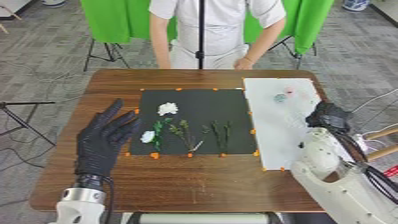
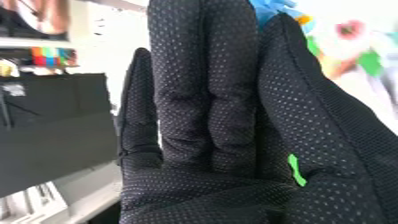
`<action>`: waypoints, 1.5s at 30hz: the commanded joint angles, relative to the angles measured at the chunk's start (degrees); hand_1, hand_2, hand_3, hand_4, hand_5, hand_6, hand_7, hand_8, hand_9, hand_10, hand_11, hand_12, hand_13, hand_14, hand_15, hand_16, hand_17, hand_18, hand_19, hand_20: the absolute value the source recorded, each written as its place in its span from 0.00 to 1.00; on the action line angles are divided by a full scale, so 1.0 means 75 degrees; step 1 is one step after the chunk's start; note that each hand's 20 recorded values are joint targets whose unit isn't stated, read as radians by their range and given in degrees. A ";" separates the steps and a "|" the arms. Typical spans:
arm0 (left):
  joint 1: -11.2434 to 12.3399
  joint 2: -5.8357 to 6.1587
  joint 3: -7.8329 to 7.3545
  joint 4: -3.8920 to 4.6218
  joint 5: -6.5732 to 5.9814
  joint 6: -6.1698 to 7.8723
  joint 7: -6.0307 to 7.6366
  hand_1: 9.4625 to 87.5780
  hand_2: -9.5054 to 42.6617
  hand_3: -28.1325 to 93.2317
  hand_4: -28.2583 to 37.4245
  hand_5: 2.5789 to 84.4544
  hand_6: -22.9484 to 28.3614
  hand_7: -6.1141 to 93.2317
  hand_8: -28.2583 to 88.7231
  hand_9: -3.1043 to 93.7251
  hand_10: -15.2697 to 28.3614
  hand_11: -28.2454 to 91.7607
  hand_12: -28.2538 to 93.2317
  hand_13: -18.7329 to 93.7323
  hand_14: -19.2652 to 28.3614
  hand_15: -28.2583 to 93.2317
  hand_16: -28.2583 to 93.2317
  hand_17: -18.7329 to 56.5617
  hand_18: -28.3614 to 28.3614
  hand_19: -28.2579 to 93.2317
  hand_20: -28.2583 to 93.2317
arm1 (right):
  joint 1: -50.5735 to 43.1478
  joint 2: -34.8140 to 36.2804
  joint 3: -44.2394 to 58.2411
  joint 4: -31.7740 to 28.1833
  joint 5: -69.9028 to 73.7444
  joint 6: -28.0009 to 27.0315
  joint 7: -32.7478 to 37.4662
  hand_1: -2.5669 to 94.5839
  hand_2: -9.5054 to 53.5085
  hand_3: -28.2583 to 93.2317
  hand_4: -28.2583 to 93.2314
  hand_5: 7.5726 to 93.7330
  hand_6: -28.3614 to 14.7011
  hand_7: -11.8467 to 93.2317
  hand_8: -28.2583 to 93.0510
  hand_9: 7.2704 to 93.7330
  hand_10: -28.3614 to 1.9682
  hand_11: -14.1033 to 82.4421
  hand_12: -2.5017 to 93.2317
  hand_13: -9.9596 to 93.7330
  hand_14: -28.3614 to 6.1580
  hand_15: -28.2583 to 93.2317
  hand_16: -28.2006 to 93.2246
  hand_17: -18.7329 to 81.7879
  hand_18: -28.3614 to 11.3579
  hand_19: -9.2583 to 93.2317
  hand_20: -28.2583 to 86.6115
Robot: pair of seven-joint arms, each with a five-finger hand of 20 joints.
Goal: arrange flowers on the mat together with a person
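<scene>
In the head view, my left hand [image 1: 104, 139] is open over the table left of the black mat [image 1: 191, 97]. My right hand [image 1: 330, 119] is at the right edge of the white mat [image 1: 266, 117]. On the black mat lie a white flower [image 1: 168, 108], another white flower [image 1: 147, 136] beside a leafy green stem [image 1: 158, 135], and several green stems [image 1: 221, 137]. A pink flower [image 1: 289, 91] and a pale blue one [image 1: 280, 98] are on the white mat. In the right wrist view, my right hand [image 2: 213, 192] has straight fingers, with a blue flower [image 2: 274, 9] and a pink-centred flower [image 2: 350, 30] beyond.
Orange tabs [image 1: 155, 156] line the edges of the mats. The brown table [image 1: 195, 187] extends in front of them. A thin black pole [image 1: 201, 35] rises behind the table's far edge, with a green cloth [image 1: 111, 22] farther back.
</scene>
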 commanded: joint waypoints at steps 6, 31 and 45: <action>0.0155 0.0074 -0.0371 -0.0191 0.0422 -0.0598 0.0390 0.12 0.35 0.85 0.00 0.38 0.63 0.14 0.17 0.41 0.85 0.43 0.31 0.42 0.99 0.61 0.15 0.19 0.96 0.74 0.31 | 0.1258 -0.1544 -0.1600 -0.1386 -0.0035 0.0754 -0.2047 0.61 0.00 0.80 0.00 0.94 0.75 0.23 0.23 1.00 0.74 0.31 0.32 0.91 0.72 0.49 0.51 0.41 0.33 0.78 0.30; -0.0063 0.0095 -0.0379 -0.0146 0.0349 -0.0784 0.0203 0.12 0.33 0.85 0.00 0.38 0.63 0.13 0.17 0.41 0.84 0.43 0.32 0.43 1.00 0.68 0.14 0.21 0.97 0.78 0.36 | 0.2930 -0.2826 -0.4078 0.0507 0.0617 -0.0129 -0.3644 0.59 0.00 0.80 0.00 0.89 0.78 0.23 0.22 0.99 0.72 0.27 0.35 0.85 0.68 0.52 0.48 0.38 0.34 0.73 0.31; -0.0154 0.0079 -0.0359 -0.0126 0.0287 -0.0789 0.0007 0.13 0.34 0.85 0.00 0.38 0.63 0.14 0.17 0.41 0.85 0.43 0.32 0.43 1.00 0.68 0.14 0.21 0.96 0.78 0.37 | 0.3051 -0.2965 -0.4228 0.0626 0.0341 -0.1043 -0.3818 0.52 0.00 0.82 0.00 0.77 0.77 0.24 0.19 0.91 0.69 0.31 0.31 0.79 0.63 0.56 0.41 0.34 0.35 0.69 0.33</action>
